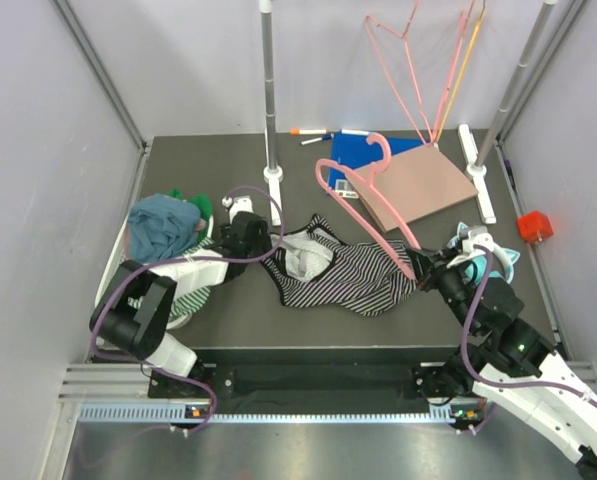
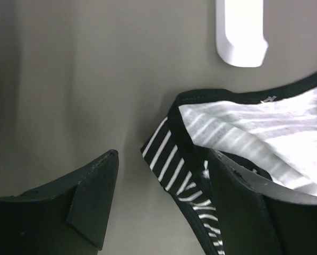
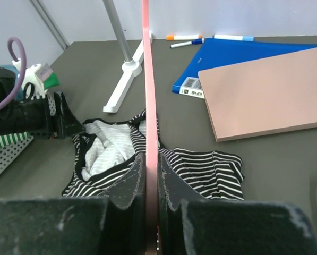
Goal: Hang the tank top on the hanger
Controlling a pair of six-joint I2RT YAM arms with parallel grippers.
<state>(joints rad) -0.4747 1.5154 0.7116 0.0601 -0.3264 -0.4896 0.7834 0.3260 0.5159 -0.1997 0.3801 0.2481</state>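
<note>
Teal cloth is bunched at the far left of the table, with a green-and-white striped garment partly under the left arm. Left gripper sits low at the left edge of the tank top — jaws apart, nothing pinched. In the wrist view the dark-edged striped hem lies between the fingers, up against the right-hand one. The top is crumpled flat mid-table, pale inside showing at its left end.

Hanger slants across the top's right half, hook toward the back, over a blue folder and a tan board. Right gripper is clamped on the hanger's lower end at the top's right edge — pink bar squeezed tight between both fingers. Red block lies far right, off the mat.
</note>
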